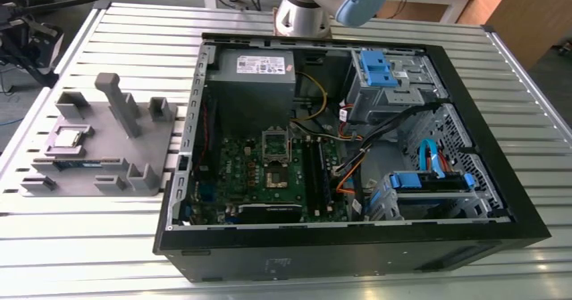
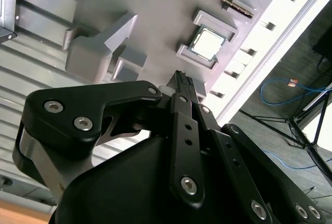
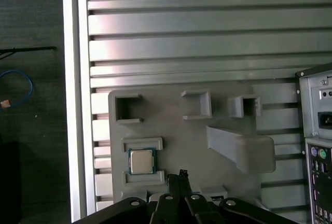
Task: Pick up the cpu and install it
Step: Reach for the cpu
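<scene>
The cpu (image 1: pixel 69 138) is a small silvery square chip lying flat in a framed pocket of the grey holder block (image 1: pixel 152 146), on the exterior view's left. Both wrist views look down on it: the cpu (image 2: pixel 207 41) (image 3: pixel 141 161) rests untouched between two low grey ledges. My black gripper (image 2: pixel 179 79) (image 3: pixel 181 175) hangs well above the holder, a little to one side of the chip. Its fingertips are pressed together and shut on nothing. The open socket (image 1: pixel 275 173) sits mid-motherboard inside the computer case.
The open black computer case (image 1: pixel 349 146) lies on the slatted metal table (image 1: pixel 107 260), with cables and blue drive bays inside. The holder carries tall grey posts (image 1: pixel 116 102) and a green memory stick (image 1: pixel 76 163). The table edge (image 3: pixel 78 105) drops off beside the holder.
</scene>
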### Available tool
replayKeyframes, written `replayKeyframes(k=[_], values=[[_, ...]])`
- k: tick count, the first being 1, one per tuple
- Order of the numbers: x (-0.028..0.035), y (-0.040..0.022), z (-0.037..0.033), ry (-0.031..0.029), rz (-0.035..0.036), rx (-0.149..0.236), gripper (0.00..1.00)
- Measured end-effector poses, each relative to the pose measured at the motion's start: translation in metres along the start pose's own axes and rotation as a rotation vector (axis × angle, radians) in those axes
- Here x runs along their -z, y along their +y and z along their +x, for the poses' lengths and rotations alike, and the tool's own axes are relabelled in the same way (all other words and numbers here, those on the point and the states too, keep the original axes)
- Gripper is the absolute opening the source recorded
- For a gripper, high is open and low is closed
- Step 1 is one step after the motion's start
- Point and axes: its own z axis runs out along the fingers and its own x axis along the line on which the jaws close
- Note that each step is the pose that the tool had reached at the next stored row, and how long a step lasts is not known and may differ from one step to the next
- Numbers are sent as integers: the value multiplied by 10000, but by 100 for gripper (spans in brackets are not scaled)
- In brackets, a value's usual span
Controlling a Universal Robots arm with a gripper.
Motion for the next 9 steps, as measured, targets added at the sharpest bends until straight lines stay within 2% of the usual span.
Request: replayKeyframes(k=[9], values=[[-102, -13, 96, -8, 1, 1, 11]])
